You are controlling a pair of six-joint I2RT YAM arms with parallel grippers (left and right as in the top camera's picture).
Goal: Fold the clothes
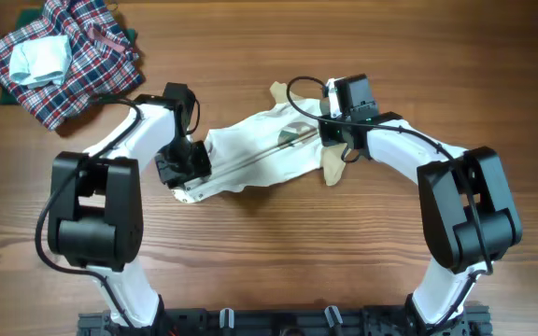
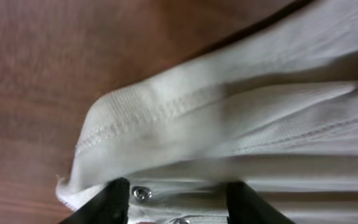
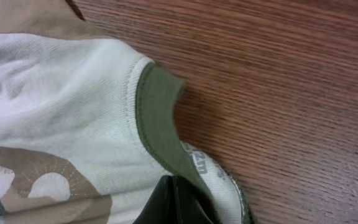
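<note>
white garment (image 1: 260, 149): small, tan bits at the edges, mid-table, pulled out long between the two grippers
print (image 1: 292, 136): round, green-tan, up near the right end
right gripper (image 3: 178, 202): pinched tight on the green-trimmed neckline
left gripper (image 2: 176, 202): jaws apart, snap-button hem lying between the fingers
plaid heap (image 1: 73, 65): far-left corner, well apart, pale blue-white piece (image 1: 40, 58) on top
table (image 1: 278, 271): plain wood

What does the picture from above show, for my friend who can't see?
A white garment lies stretched on a wooden table, the robot's left gripper at one end, its right gripper at the other. A plaid heap sits in the far left corner.
</note>
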